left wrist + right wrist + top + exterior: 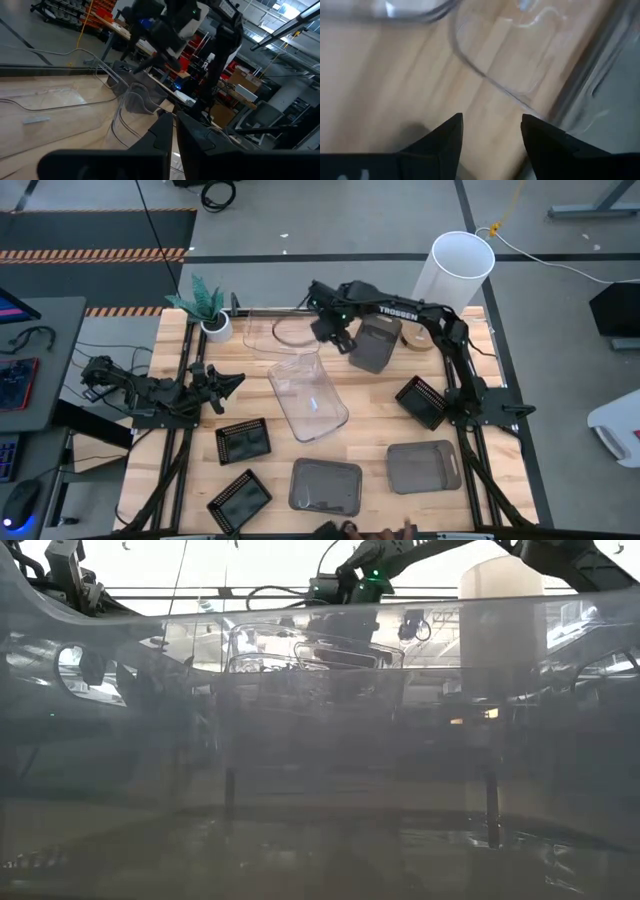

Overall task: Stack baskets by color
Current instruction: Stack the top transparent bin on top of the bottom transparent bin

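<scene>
Two clear baskets lie mid-table, one at the far side (272, 332) and one askew nearer the middle (308, 395). Grey baskets sit at the far right (375, 345) and along the near edge (325, 485) (423, 467). Black slatted baskets (243, 442) (240, 500) (420, 402) rest on the wood. My right gripper (335, 332) hangs open, pointing steeply down between the far clear basket and the far grey one; its wrist view shows the clear rim (485, 65) beyond its fingertips (492, 135). My left gripper (222, 385) waits shut at the left, also seen in its wrist view (173, 131).
A tall white cylinder (455, 270) stands at the far right corner and a small potted plant (210, 308) at the far left. In the low view a grey basket wall (320, 740) fills most of the picture. Bare wood (370, 420) lies around the clear basket mid-table.
</scene>
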Robot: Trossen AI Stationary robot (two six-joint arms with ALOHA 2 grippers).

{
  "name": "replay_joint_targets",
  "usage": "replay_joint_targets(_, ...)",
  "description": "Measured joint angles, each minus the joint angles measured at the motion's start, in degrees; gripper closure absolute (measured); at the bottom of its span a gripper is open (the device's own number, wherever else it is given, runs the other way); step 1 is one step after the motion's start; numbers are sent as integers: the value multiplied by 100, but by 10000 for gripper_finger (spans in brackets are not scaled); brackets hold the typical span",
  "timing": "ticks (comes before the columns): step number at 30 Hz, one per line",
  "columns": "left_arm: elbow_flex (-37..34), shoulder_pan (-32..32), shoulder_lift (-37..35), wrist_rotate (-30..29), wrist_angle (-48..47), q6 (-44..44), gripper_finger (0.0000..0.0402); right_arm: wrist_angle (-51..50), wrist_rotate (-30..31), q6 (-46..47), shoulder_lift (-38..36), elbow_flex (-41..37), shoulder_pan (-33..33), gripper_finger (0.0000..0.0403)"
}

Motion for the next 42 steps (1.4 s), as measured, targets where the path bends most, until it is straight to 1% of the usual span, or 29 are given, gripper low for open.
replay_joint_targets(3,0,-1,0,-1,0,-1,370,96,305,-1090,0,0,174,203)
replay_joint_targets(5,0,-2,0,0,0,-2,367,300,410,-1391,0,0,236,205)
replay_joint_targets(11,0,-2,0,-2,0,0,370,905,273,-1613,0,2,183,206)
replay_joint_targets(17,0,-2,0,0,0,0,372,955,68,-1860,-2,-64,32,209)
replay_joint_targets(20,0,0,0,-2,0,0,367,923,18,-1881,-4,-319,-40,211)
replay_joint_targets(23,0,0,0,-2,0,0,366,987,88,-2214,-4,-636,-61,216)
replay_joint_targets(29,0,0,-2,0,0,0,373,1809,300,-2662,2,-1080,25,228)
replay_joint_targets(35,0,-2,-2,0,0,0,368,2185,4,-2910,0,-1385,-25,237)
replay_joint_targets(39,0,0,-2,0,0,0,366,2531,-32,-2931,0,-1704,-123,247)
replay_joint_targets(42,0,-2,-2,0,0,0,370,2644,-30,-3081,0,-1849,-157,262)
